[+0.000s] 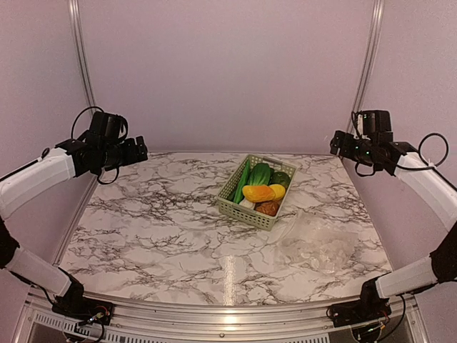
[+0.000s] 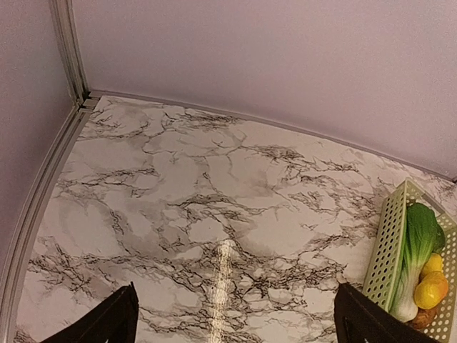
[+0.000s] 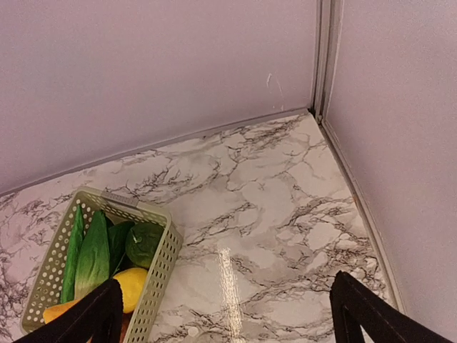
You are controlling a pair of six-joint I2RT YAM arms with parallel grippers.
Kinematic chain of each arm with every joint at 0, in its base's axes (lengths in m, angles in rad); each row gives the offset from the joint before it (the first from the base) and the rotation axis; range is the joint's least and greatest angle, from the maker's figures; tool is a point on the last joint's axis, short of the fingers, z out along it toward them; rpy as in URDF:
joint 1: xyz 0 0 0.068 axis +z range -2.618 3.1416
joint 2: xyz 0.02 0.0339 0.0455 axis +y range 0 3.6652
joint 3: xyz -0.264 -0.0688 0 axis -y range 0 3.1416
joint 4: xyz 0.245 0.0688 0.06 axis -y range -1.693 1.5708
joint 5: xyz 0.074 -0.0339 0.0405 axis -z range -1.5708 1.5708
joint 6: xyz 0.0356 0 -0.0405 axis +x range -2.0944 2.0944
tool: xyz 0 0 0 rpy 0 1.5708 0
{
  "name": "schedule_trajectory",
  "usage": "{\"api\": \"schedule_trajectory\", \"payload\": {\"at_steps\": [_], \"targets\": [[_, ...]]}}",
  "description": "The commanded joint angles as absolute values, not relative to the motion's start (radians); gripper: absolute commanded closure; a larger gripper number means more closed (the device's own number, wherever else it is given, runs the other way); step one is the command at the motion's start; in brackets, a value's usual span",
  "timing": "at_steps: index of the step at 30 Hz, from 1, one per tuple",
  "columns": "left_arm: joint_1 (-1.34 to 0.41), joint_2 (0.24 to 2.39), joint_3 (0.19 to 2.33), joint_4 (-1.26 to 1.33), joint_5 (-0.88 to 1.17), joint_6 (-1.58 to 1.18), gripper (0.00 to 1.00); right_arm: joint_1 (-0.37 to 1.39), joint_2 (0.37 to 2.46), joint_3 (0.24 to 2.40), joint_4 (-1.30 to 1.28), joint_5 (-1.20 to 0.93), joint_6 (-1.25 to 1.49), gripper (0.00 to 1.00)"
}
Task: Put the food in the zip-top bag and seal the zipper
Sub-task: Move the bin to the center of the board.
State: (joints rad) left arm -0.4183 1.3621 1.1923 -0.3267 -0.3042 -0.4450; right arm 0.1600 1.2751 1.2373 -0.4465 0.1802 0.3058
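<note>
Marble-veined counter (image 1: 157, 236), pale lilac walls on the far and side edges. All the food (image 1: 260, 187) sits packed in a pale green lattice basket (image 1: 246, 213), right of centre, towards the far side: long green vegetables (image 1: 258, 174), orange-yellow fruit (image 1: 258, 193), brown round piece (image 1: 268, 208), white piece (image 1: 246, 204). The zip-top bag (image 1: 321, 246) lies flat and slack on the counter just near-right of the basket, empty as far as can be seen. Its zipper is too faint to find, and I cannot tell which edge is the mouth. Left claw (image 1: 139, 151) hovers high over the far-left edge, right claw (image 1: 335, 143) high over the far-right. Both are spread wide and carry nothing, the fingers (image 2: 107, 321) sitting at opposite lower corners of each wrist view. Judgement: no piece is bagged yet, so the step in hand is the first reach. The right arm is nearer the bag and suits pinching only the upper film at the mouth to lift it open. The left arm can then fetch pieces from the basket. Take a top piece first, the orange-yellow fruit, gripping across its short width. Risks: catching both bag layers at once, or dragging the light basket.
</note>
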Motion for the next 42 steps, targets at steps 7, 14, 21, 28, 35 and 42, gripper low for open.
{"api": "schedule_trajectory", "payload": {"at_steps": [7,14,21,28,35,42], "targets": [[-0.425,1.487,1.274,-0.304,-0.03,-0.415,0.01,0.139,1.335,1.093,-0.363,0.018,0.345,0.09],[-0.466,1.483,1.266,-0.314,0.061,-0.373,0.01,0.172,1.526,1.129,-0.38,-0.121,0.412,0.22],[-0.53,1.432,1.255,-0.463,-0.317,-0.42,0.01,0.232,1.692,1.201,-0.345,-0.188,0.44,0.25],[-0.459,1.424,1.137,-0.462,-0.274,-0.454,0.02,0.235,1.835,1.322,-0.323,-0.229,0.452,0.32],[-0.459,1.322,1.054,-0.366,-0.113,-0.429,0.21,0.237,1.943,1.392,-0.295,-0.314,0.48,0.46],[-0.459,1.29,1.075,-0.387,-0.059,-0.417,0.29,0.331,1.995,1.447,-0.283,-0.365,0.469,0.62]]}}
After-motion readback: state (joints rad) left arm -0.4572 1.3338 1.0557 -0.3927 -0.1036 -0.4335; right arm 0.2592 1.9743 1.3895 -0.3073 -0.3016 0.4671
